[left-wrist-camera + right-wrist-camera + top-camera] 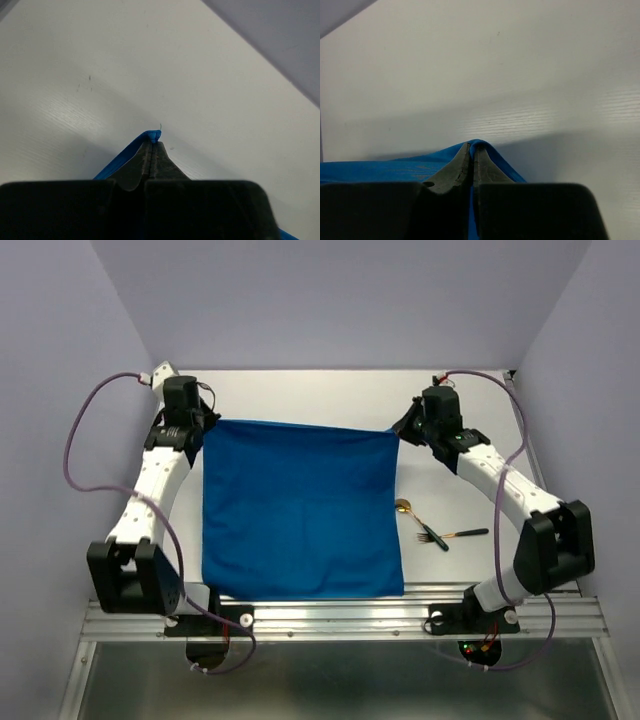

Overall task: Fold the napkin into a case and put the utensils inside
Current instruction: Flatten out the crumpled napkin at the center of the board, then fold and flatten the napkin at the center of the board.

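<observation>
The task is only at its start. The napkin (300, 510) is held up by its two far corners as one big square over the middle of the table (300, 390), with no fold in it and no case formed.

The left gripper (204, 424) is clamped tight on the napkin's far left corner. In the left wrist view a small tip of blue cloth pokes out past the closed fingertips. The right gripper (401, 430) is clamped the same way on the far right corner, and in its wrist view the cloth's far edge runs off to the left. I cannot tell how high the corners sit above the table.

Every fold is left to do, and after that the loading.

The spoon (403, 506) and fork (430, 537) lie on the table just beside the napkin's right edge, and their handles seem to cross. They sit close enough that a dragged or swinging cloth edge could nudge them. The right arm reaches past them on their right side.
</observation>
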{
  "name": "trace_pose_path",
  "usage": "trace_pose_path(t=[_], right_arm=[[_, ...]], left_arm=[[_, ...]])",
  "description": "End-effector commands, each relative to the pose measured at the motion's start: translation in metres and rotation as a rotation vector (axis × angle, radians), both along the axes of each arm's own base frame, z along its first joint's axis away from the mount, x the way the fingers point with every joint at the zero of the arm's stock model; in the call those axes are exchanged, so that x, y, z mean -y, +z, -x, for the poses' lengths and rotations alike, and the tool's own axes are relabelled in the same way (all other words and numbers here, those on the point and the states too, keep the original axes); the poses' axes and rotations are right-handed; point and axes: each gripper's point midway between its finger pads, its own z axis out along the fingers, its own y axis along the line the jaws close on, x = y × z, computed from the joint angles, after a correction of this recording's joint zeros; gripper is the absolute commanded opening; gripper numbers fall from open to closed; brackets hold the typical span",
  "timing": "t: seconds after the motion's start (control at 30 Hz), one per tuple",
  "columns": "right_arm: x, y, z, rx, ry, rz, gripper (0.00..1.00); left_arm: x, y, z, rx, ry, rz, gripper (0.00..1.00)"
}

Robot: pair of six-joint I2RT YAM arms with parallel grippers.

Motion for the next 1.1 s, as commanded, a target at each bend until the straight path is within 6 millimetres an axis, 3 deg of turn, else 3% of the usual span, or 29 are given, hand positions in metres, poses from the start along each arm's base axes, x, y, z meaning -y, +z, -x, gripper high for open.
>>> trace_pose_path(t=[0.0,0.03,0.07,0.1,0.13,0.17,0.2,0.23,0.27,0.33,0.43,0.47,0.5,0.53,0.6,0.63,0.67,0.7,0.77,0.9,1.07], right_arm=[[0.018,0.01,-0.053,0.081,-0.107,0.074,0.01],[0.016,0.017,-0.063,0.099,-0.115,0.075,0.01],[0.02,0.014,-0.071,0.095,-0.131,0.086,0.01],[0.02,0.012,-0.078,0.095,-0.136,0.094,0.01],[0.022,-0.004,-0.088,0.067,-0.145,0.109,0.01],[0.026,0.005,-0.1,0.089,-0.162,0.109,0.01],[0.024,0.003,-0.106,0.086,-0.156,0.108,0.01],[0.027,-0.013,-0.116,0.06,-0.161,0.115,0.01],[0.023,-0.003,-0.126,0.083,-0.152,0.103,0.01],[0.024,-0.007,-0.139,0.086,-0.153,0.108,0.01],[0.023,-0.016,-0.163,0.088,-0.15,0.118,0.01],[0.021,-0.019,-0.167,0.087,-0.143,0.115,0.01],[0.018,-0.032,-0.173,0.069,-0.135,0.115,0.01],[0.021,-0.023,-0.182,0.091,-0.139,0.106,0.01],[0.022,-0.034,-0.192,0.077,-0.129,0.099,0.01],[0.019,-0.024,-0.198,0.098,-0.124,0.091,0.01],[0.019,-0.025,-0.199,0.089,-0.122,0.095,0.01],[0.022,-0.025,-0.202,0.088,-0.118,0.096,0.01],[0.019,-0.02,-0.206,0.103,-0.102,0.093,0.01],[0.02,-0.007,-0.212,0.13,-0.103,0.103,0.01],[0.018,-0.001,-0.207,0.126,-0.086,0.102,0.01]], left_arm=[[-0.03,0.008,-0.04,0.041,0.044,-0.019,0.0],[-0.033,-0.01,-0.05,-0.002,0.044,-0.02,0.0],[-0.035,-0.014,-0.056,-0.012,0.046,-0.018,0.0],[-0.042,-0.009,-0.063,-0.003,0.057,-0.016,0.0],[-0.044,-0.011,-0.068,-0.009,0.05,-0.007,0.0],[-0.047,-0.024,-0.074,-0.042,0.052,0.001,0.0],[-0.05,-0.017,-0.082,-0.025,0.051,0.007,0.0],[-0.052,-0.018,-0.087,-0.024,0.044,0.015,0.0],[-0.053,-0.028,-0.095,-0.041,0.039,0.019,0.0],[-0.051,-0.023,-0.109,-0.024,0.023,0.027,0.0],[-0.048,-0.033,-0.13,-0.039,-0.006,0.042,0.0],[-0.048,-0.046,-0.136,-0.066,-0.012,0.049,0.0],[-0.048,-0.036,-0.144,-0.043,-0.019,0.048,0.0],[-0.046,-0.038,-0.148,-0.047,-0.029,0.055,0.0],[-0.047,-0.037,-0.159,-0.039,-0.041,0.059,0.0],[-0.047,-0.037,-0.163,-0.04,-0.049,0.056,0.0],[-0.048,-0.046,-0.166,-0.064,-0.049,0.055,0.0],[-0.049,-0.037,-0.171,-0.047,-0.05,0.048,0.0],[-0.051,-0.042,-0.175,-0.062,-0.054,0.041,0.0],[-0.045,-0.028,-0.186,-0.029,-0.096,0.052,0.0],[-0.044,-0.028,-0.18,-0.041,-0.105,0.043,0.0]])
